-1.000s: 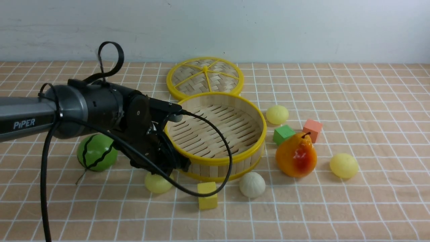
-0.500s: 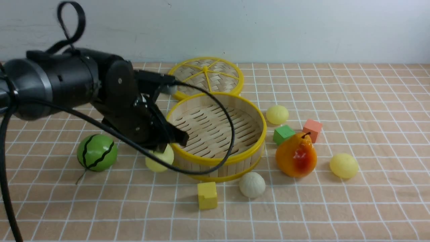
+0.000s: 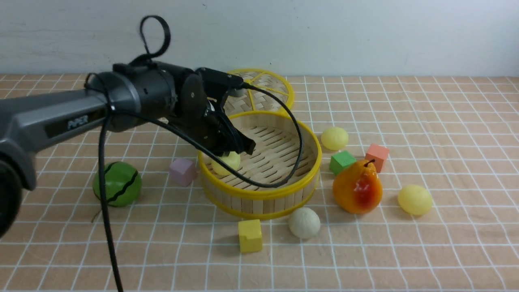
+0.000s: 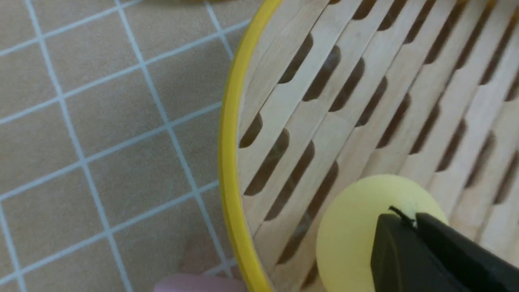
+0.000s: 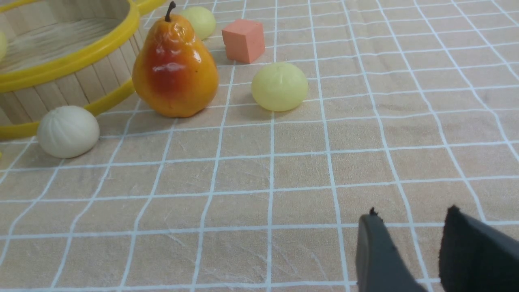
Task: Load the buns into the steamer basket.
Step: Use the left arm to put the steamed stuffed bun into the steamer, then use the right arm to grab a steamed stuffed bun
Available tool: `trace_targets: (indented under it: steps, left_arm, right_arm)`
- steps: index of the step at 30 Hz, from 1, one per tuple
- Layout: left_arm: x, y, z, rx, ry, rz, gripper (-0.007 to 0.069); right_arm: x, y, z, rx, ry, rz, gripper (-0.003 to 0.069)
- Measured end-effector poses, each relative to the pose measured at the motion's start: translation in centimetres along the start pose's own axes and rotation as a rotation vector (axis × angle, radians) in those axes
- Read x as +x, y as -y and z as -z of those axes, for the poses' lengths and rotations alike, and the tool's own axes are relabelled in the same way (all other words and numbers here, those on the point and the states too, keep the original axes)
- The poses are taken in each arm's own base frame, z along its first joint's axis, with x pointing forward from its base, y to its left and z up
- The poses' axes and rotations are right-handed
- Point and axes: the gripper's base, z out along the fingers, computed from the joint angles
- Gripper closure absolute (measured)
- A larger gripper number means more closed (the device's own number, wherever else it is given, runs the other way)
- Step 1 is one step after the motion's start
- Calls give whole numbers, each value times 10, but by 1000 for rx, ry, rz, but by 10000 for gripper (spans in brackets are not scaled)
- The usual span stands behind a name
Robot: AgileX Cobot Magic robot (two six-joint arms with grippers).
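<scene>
My left gripper hangs over the left inner side of the steamer basket, shut on a pale yellow bun. In the left wrist view its black fingertips pinch the top of that bun just above the slatted floor, inside the yellow rim. On the table lie two more yellow buns and an off-white bun. My right gripper stands open and empty above the cloth; the front view does not show it.
The woven lid lies behind the basket. A green watermelon ball sits at the left, a pear at the right. Around the basket are pink, yellow, green and orange cubes.
My left gripper closed on the yellow bun in front of the basket's left side, lifted it and carried it over the rim into the basket. The pink cube came into view.
</scene>
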Motion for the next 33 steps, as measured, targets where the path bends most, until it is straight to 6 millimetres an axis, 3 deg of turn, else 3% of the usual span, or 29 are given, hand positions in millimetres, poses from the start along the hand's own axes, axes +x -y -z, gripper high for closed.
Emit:
trace_targets:
  steps: [3, 4, 8, 9, 12, 14, 17, 21, 22, 24, 25, 28, 29, 30, 31, 33]
  left_arm:
    - [-3, -1, -11, -11, 6, -18, 501]
    - [-3, -1, -11, -11, 8, -18, 484]
    - [-6, 1, -2, 8, 6, 29, 274]
    - [-7, 1, 0, 13, 9, 40, 256]
    - [-18, 3, 27, 36, 51, 94, 151]
    - [-30, 4, 58, 63, 107, 137, 132]
    - [-44, 8, 113, 118, 196, 189, 208]
    - [-50, 10, 180, 155, 294, 199, 466]
    - [-50, 11, 204, 161, 320, 188, 572]
    - [-46, 11, 232, 167, 348, 175, 631]
    - [-40, 12, 258, 172, 381, 164, 638]
    - [-13, 13, 299, 184, 434, 167, 638]
    - [-9, 13, 298, 185, 427, 170, 638]
    - [12, 14, 314, 181, 468, 166, 638]
    - [12, 14, 314, 181, 468, 166, 638]
    - [53, 14, 319, 169, 493, 165, 638]
  right_arm:
    - [0, 0, 0, 0, 0, 0, 420]
    - [0, 0, 0, 0, 0, 0, 420]
    - [0, 0, 0, 0, 0, 0, 420]
    - [0, 0, 0, 0, 0, 0, 420]
    - [0, 0, 0, 0, 0, 0, 420]
    - [0, 0, 0, 0, 0, 0, 420]
    - [0, 0, 0, 0, 0, 0, 420]
    - [0, 0, 0, 0, 0, 0, 420]
    - [0, 0, 0, 0, 0, 0, 420]
    - [0, 0, 0, 0, 0, 0, 420]
    - [0, 0, 0, 0, 0, 0, 420]
    - [0, 0, 0, 0, 0, 0, 420]
    - [0, 0, 0, 0, 0, 0, 420]
    - [0, 0, 0, 0, 0, 0, 420]
    - [0, 0, 0, 0, 0, 0, 420]
    - [0, 0, 0, 0, 0, 0, 420]
